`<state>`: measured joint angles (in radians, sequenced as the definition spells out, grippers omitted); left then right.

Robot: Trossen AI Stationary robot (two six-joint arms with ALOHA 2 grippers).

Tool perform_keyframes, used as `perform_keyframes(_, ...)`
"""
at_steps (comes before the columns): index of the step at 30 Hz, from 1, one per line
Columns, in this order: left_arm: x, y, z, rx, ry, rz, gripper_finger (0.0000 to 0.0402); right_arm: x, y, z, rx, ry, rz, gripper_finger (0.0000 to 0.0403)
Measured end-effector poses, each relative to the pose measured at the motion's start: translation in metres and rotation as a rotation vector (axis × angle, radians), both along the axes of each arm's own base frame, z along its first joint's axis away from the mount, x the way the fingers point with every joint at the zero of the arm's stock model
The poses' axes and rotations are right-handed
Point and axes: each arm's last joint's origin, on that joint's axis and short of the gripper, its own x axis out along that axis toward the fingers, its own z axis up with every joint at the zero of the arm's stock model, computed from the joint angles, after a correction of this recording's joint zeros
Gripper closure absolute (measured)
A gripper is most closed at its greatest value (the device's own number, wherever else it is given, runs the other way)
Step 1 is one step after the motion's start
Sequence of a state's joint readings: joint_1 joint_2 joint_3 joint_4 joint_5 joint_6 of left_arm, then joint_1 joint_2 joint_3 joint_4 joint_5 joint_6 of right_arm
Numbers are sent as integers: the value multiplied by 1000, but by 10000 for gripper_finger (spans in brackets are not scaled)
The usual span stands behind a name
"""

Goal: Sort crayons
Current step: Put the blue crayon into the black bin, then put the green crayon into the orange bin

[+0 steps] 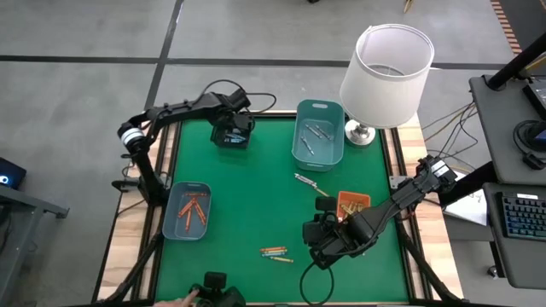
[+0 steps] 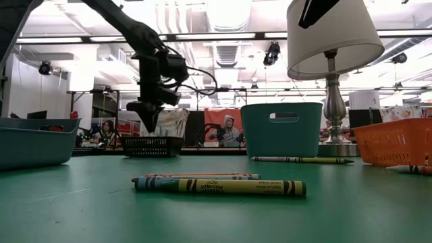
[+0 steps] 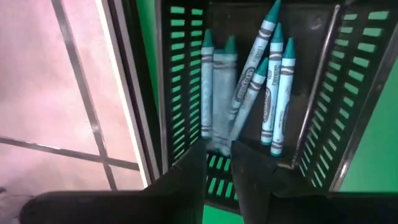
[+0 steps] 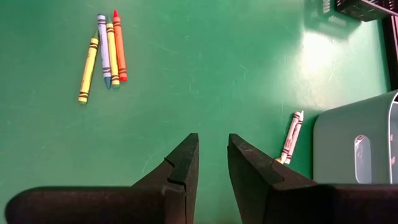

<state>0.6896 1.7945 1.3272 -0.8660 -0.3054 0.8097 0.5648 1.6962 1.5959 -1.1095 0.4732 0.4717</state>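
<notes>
My left gripper (image 1: 232,135) hangs over a black slotted basket (image 3: 186,74) at the mat's far left, fingers pointing down with a narrow gap. Several teal crayons (image 3: 273,87) lie in that basket. One blurred teal crayon (image 3: 221,102) stands just beyond my fingertips. My right gripper (image 4: 213,158) hovers above the green mat at the near right, narrowly open and with nothing between its fingers. Several loose crayons (image 4: 106,50), among them yellow, blue, orange and red, lie flat on the mat ahead of it. A white crayon (image 4: 291,135) lies beside the teal tub (image 4: 357,149). My left gripper has the blurred teal crayon's near end (image 3: 219,146) right at its fingertips, over the basket's inside. I cannot tell whether the fingers touch it. The crayon lies along the line the fingers point in, among the other teal crayons.
A teal tray (image 1: 173,223) with orange crayons sits at the mat's left. The teal tub (image 1: 318,153) with grey crayons stands at the far middle. An orange basket (image 1: 352,203) and a lamp (image 1: 386,68) stand at the right. A hand shows at the near edge (image 1: 175,300).
</notes>
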Motion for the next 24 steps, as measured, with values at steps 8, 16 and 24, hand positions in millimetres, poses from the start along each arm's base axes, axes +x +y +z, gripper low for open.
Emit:
perform_keyframes(8, 0, 0, 2, 8, -30, 47, 333, 0, 0, 0, 0, 0, 0, 328)
perform_keyframes(16, 3, -19, 30, -69, -261, 162, 346, 1, 0, 0, 4, -7, -3, 328)
perform_keyframes(24, 8, -55, 72, -241, -588, 182, 348, 5, -4, 0, 13, -23, -17, 328)
